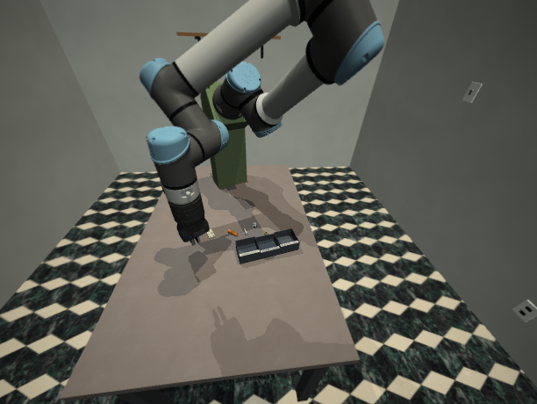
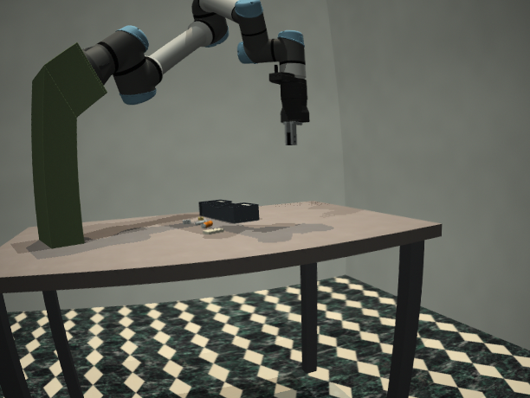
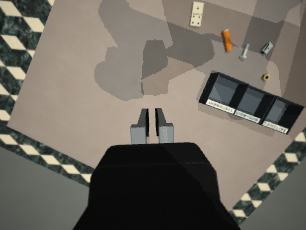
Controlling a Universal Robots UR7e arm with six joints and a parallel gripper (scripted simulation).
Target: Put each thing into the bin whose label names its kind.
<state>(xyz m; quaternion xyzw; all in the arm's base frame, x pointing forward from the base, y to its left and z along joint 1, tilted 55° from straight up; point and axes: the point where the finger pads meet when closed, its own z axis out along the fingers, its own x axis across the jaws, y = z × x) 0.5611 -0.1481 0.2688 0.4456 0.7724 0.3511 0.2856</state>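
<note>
My gripper [image 3: 152,116] hangs high above the table with its fingers nearly together and nothing between them; it also shows in the top and exterior views [image 1: 193,239] [image 2: 291,138]. On the table lie a cream domino [image 3: 197,13] [image 1: 211,234], an orange cylinder [image 3: 227,40] [image 1: 232,232], a grey bolt [image 3: 244,51], a small grey metal piece [image 3: 267,47] and a small yellow nut [image 3: 266,77]. A row of three dark labelled bins [image 3: 250,102] [image 1: 267,245] [image 2: 229,210] stands beside them; the bins look empty. The labels are too small to read.
The green arm pedestal [image 1: 228,145] stands at the far end of the table. The table edge [image 3: 45,150] runs below the gripper in the wrist view, with checkered floor beyond.
</note>
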